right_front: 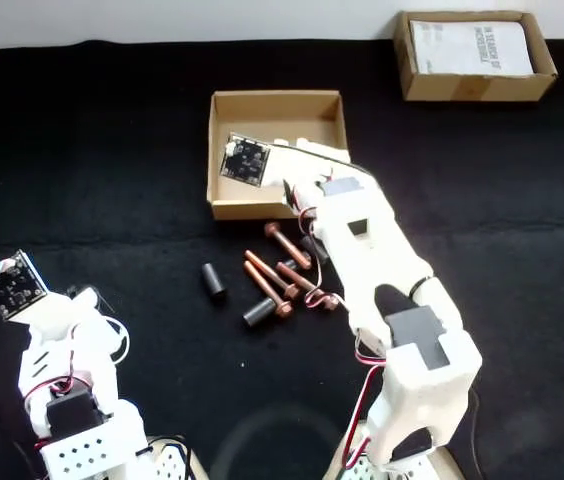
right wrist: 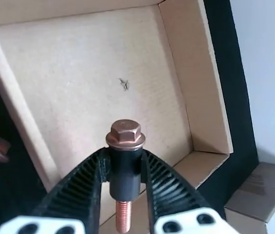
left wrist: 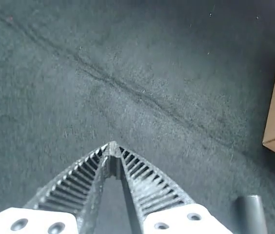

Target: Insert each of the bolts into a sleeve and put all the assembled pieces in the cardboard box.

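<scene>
**Bolt [right wrist: 125, 135] in sleeve [right wrist: 124, 178]: pinched above the cardboard box [right wrist: 103, 63]**

- Black cloth [right_front: 112, 150]: spread over the whole table.
- Right arm [right_front: 382, 270]: stretched from the near edge past the cardboard box's near wall, its hand over the inside.
- Cardboard box: open-topped, with its floor bare wherever visible.
- Second box [right_front: 474, 88]: at the far right corner, holding a printed sheet, well apart from the work.
- Left gripper [left wrist: 112, 148]: fingers pressed together on nothing, above bare cloth at the near left.
- Right gripper [right wrist: 124, 157]: clamped across the sleeve's sides. Hex head clear beyond the fingertips, threaded end poking out of the sleeve's other end.
- Loose bolts [right_front: 270, 275]: about four, copper-coloured, lying crosswise between the cardboard box and the right arm.
- Loose sleeves [right_front: 213, 280]: at least three short dark tubes, one alone beside the pile, one touching the pile's near end, the rest among the bolts.
- Handling, as a judgement: rigid, dense for its size, not fragile. Smooth round sleeve probably slippery; bolt probably loose enough to slide out if tipped head-down. Best taken across the sleeve's middle, head kept uppermost, and released low over the box floor.
</scene>
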`<state>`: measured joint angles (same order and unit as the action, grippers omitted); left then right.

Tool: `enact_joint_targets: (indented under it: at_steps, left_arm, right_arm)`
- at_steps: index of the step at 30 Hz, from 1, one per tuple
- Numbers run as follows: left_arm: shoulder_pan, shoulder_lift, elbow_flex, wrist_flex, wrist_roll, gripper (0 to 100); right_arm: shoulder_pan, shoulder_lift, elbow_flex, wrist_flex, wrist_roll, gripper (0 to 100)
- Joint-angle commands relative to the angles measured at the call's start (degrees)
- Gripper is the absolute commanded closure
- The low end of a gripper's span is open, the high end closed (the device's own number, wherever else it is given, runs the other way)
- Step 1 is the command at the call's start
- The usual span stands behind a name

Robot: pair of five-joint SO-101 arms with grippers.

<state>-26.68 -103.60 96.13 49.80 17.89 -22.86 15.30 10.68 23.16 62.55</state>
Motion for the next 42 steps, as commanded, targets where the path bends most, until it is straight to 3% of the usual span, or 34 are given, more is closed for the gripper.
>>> enact_joint_targets:
  at_steps: [1,5,8,13,17,21,28,35,42]
  left_arm:
    - [-0.48,-0.40,0.92,-1.32,0.00,99]
    - [-0.48,-0.40,0.92,-1.23,0.00,99]
    - [-0.31,-0.40,0.92,-1.14,0.00,99]
    - [0.22,-0.40,0.92,1.32,0.00,99]
    - [3.03,-0.40,0.92,1.85,0.00,99]
    - [3.56,-0.40,0.92,2.46,0.00,99]
    - [3.56,-0.40,0.92,2.46,0.00,99]
    - [3.38,-0.31,0.92,2.46,0.00,99]
    - [3.38,-0.31,0.92,2.46,0.00,99]
  right_arm:
    - [0.75,-0.57,-2.15,-1.19,0.88,93.6]
    - [0.75,-0.75,0.40,-1.19,0.79,80.4]
    - [0.40,-1.27,0.31,-1.19,-0.79,81.2]
    - [-1.45,-6.02,-0.13,1.71,-17.58,87.6]
    - [-5.85,-13.85,-0.13,15.16,-29.80,87.7]
    - [-11.38,-20.88,-0.22,26.86,-46.77,87.7]
    - [-18.07,-22.81,-0.22,39.43,-70.07,87.6]
    - [-22.73,-14.55,-2.51,43.21,-76.04,87.6]
    - [-24.57,-2.07,-14.90,46.11,-75.87,87.5]
